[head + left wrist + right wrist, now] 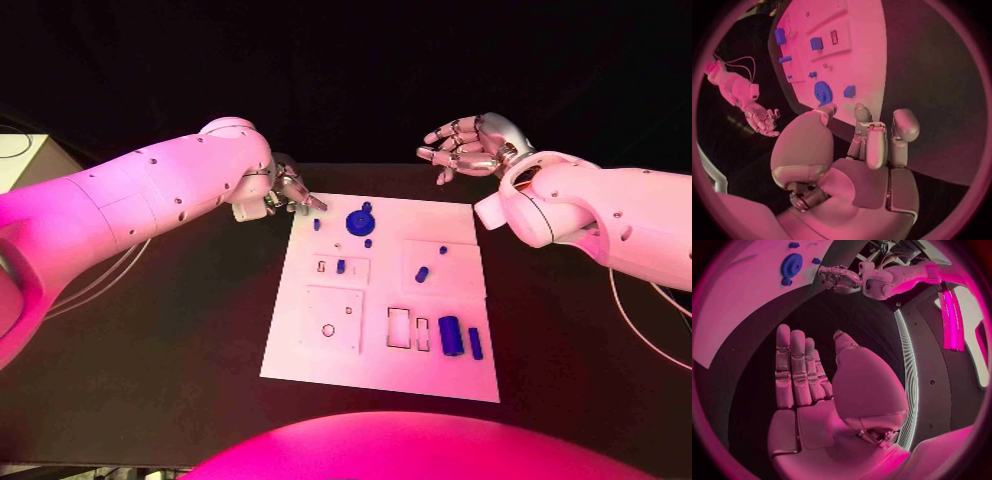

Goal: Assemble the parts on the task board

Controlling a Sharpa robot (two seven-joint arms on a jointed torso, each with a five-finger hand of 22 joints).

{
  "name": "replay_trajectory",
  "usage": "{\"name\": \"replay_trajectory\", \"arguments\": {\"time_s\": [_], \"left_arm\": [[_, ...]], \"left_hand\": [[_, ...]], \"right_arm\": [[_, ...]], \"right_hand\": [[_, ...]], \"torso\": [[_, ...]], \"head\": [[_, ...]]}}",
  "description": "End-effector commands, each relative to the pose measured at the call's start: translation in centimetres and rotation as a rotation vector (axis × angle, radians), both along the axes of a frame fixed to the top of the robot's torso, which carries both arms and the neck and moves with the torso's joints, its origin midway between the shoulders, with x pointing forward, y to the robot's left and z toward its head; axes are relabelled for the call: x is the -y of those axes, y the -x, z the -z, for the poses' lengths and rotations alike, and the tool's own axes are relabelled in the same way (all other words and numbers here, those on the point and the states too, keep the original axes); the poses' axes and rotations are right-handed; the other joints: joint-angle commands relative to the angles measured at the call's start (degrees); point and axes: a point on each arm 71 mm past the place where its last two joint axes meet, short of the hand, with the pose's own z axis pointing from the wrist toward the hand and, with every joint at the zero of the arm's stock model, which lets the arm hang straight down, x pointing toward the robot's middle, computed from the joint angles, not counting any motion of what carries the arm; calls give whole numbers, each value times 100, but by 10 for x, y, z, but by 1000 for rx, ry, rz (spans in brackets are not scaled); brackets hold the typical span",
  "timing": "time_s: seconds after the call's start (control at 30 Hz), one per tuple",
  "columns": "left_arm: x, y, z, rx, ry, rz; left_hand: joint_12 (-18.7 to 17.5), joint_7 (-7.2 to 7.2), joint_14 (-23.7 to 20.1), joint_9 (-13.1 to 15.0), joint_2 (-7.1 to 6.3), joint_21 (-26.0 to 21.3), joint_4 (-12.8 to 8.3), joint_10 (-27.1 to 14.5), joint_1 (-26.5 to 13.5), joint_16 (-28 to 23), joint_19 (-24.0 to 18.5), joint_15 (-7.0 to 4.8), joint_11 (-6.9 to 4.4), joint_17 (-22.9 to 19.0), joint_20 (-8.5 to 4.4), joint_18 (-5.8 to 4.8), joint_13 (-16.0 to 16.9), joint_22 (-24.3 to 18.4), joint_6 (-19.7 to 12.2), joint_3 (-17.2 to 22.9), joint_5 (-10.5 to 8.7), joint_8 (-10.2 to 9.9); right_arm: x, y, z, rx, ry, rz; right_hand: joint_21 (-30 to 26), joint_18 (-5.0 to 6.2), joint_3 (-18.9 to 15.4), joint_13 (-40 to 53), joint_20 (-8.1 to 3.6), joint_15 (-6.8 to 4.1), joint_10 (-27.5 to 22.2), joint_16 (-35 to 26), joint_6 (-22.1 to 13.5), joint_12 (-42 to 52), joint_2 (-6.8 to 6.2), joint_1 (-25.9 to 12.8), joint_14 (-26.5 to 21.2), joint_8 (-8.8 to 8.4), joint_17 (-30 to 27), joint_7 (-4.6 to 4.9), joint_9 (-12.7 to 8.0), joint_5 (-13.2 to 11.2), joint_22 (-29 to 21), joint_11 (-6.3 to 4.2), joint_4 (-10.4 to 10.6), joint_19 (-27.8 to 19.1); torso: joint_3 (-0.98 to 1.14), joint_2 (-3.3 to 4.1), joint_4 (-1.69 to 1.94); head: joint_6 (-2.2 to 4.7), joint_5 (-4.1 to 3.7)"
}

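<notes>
Beside the left hand (284, 192), task board (378, 372), blue gear (361, 222).

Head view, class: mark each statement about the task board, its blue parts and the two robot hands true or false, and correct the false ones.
1. The left robot hand is at the far left corner of the task board. True.
2. The right robot hand holds a blue part. False: it is open and empty, off the board.
3. The round blue gear lies near the board's far edge. True.
4. The blue cylinder lies on the black table. False: it lies on the board, near its right edge.
</notes>
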Motion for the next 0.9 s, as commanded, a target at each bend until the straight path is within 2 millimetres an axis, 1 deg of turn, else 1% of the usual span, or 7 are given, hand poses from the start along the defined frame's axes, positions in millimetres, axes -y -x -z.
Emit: {"name": "replay_trajectory", "arguments": {"time_s": [0.03, 0.13, 0.2, 0.23, 0.33, 0.53, 0.9], "left_arm": [[4, 2, 2, -21, 14, 26], [5, 2, 3, -27, 13, 28], [5, 2, 4, -30, 12, 29], [5, 2, 4, -31, 11, 30], [4, 2, 5, -35, 10, 30], [6, 3, 7, -49, 13, 35], [6, 5, 12, -75, 6, 46]], "left_hand": [[17, -2, 287, -8, 38, -17, -4, -33, -40, -8, -1, 30, 11, 347, 20, 97, -9, -6, 35, -38, -24, -11], [15, -3, 287, -11, 54, -18, -6, -37, -34, -8, -3, 29, 10, 346, 21, 98, -16, -8, 39, -37, -19, -11], [15, -3, 287, -11, 54, -18, -6, -37, -34, -8, -3, 29, 10, 346, 21, 98, -16, -8, 39, -37, -19, -11], [15, -4, 285, -12, 63, -19, -8, -39, -29, -10, -4, 29, 9, 342, 21, 98, -18, -10, 41, -37, -18, -10], [17, -4, 286, -14, 75, -17, -10, -39, -21, -7, -2, 28, 8, 348, 22, 97, -16, -5, 42, -36, -15, -10], [27, -6, 286, -29, 134, -20, -19, -42, 49, -3, -6, 26, 4, 351, 23, 98, -14, -6, 48, -25, 3, -13], [44, -14, 289, -51, 194, -15, -30, -39, 189, 7, -1, 21, -3, 363, 22, 97, -14, 7, 77, -3, 13, -8]], "right_arm": [[1, -1, -3, 36, -44, 16], [1, -1, -3, 37, -55, 16], [1, -1, -3, 36, -62, 15], [0, -2, -3, 36, -67, 14], [0, -2, -3, 34, -78, 11], [-1, -3, -3, 31, -91, 8], [-3, -3, -3, 28, -97, 4]], "right_hand": [[-338, 45, 64, -394, 83, 51, -139, -517, -109, -295, -50, -7, -156, 71, -186, 100, 26, 22, -346, 35, -9, -65], [-675, 65, 98, -788, 144, 121, -208, -1089, -202, -540, -48, -14, -210, 147, -399, 148, 56, 36, -731, 129, -7, -108], [-1093, 20, 131, -1179, 283, 268, -277, -1796, -228, -804, -59, 9, -655, 219, -734, 222, 69, 46, -1133, 213, -20, -413], [-1238, 73, 149, -1368, 317, 314, -226, -2006, -245, -897, -57, 14, -659, 237, -876, 258, 58, 44, -1315, 246, -17, -469], [-1512, 57, 201, -1867, 436, 386, -167, -2531, -301, -1117, -65, 44, -758, 233, -1237, 277, -34, 47, -1773, 274, -27, -521], [-1522, 60, 229, -2219, 467, 414, -113, -2804, -303, -1211, -67, 25, -704, 230, -1460, 291, -122, 48, -2126, 298, -24, -538], [-1524, 57, 219, -2342, 483, 435, -130, -2900, -325, -1237, -60, -20, -702, 222, -1536, 314, -160, 53, -2259, 321, -20, -556]], "torso": [[0, 1, 0], [1, -2, 5], [1, -2, 6], [2, -3, 6], [2, -5, 6], [1, -10, 6], [5, -7, 5]], "head": [[-6, -9], [-6, -30], [-6, -14], [-6, -11], [-6, -15], [-6, -34], [-6, -28]]}}
